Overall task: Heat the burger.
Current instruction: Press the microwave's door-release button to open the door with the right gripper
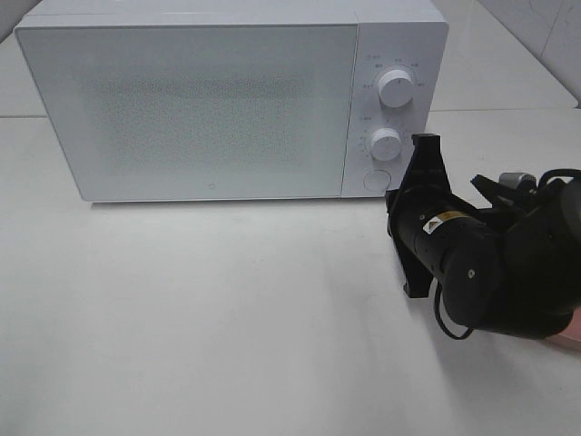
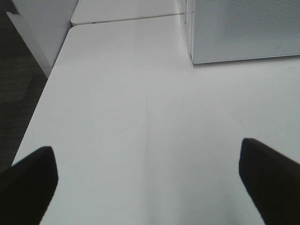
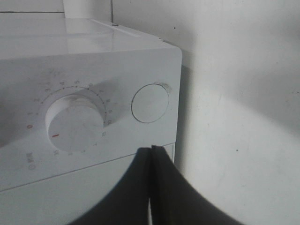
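The burger is out of view in every view. The white microwave (image 1: pixel 191 109) stands at the back of the table with its door closed. My right gripper (image 1: pixel 392 198) is shut with nothing between its fingers. It sits just in front of the round button (image 1: pixel 375 180) at the bottom of the control panel. In the right wrist view the closed fingertips (image 3: pixel 151 150) point at that button (image 3: pixel 150 103), beside the lower dial (image 3: pixel 75 124). My left gripper (image 2: pixel 147 164) stands open and empty over bare table, left of the microwave's corner (image 2: pixel 194 58).
Two dials (image 1: pixel 397 88) (image 1: pixel 386 143) sit above the button on the panel. A pink edge (image 1: pixel 568 336) shows under the right arm at the table's right side. The table's left edge (image 2: pixel 42 93) drops to a dark floor.
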Tool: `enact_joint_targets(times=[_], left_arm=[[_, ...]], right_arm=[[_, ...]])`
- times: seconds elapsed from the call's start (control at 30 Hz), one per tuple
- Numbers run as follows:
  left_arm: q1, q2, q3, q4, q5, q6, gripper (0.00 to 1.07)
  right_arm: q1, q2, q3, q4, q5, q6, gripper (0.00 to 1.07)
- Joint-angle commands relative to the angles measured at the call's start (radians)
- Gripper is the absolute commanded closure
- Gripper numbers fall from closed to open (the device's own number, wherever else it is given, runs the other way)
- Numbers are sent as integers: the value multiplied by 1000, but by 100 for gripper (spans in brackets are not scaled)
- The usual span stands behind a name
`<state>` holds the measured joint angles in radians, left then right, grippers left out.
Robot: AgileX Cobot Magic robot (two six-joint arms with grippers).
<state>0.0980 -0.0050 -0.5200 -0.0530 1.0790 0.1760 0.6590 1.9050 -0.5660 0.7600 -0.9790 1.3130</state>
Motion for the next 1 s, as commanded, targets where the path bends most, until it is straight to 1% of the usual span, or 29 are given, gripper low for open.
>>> enact_joint_targets(times=[0.03, 0.07, 0.1, 0.13, 0.2, 0.23, 0.63, 0.83, 1.0], left_arm=[[-4, -15, 2, -2, -9, -1, 9], [-4, -15, 2, -2, -9, -1, 9], [-4, -15, 2, -2, -9, -1, 9], [-4, -15, 2, -2, -9, -1, 9], [-4, -15, 2, -2, -9, -1, 9], [-4, -15, 2, -2, -9, -1, 9], [-4, -15, 2, -2, -9, -1, 9], [-4, -15, 2, -2, -9, -1, 9], [-4, -15, 2, -2, -9, -1, 9]], right_arm=[[-33, 20, -45, -27, 38, -14, 107], [-56, 34, -68, -56, 53, -16, 107], [-56, 34, -68, -56, 53, -16, 107], [-73, 52, -92, -85, 68, -16, 107], [-80, 61, -105, -99, 69, -16, 107], [-90, 75, -128, -118, 74, -16, 107], [-154, 162, -229, -151, 117, -19, 107], [-158, 173, -243, -147, 114, -19, 107], [-158, 203, -275, -146, 117, -12, 107]])
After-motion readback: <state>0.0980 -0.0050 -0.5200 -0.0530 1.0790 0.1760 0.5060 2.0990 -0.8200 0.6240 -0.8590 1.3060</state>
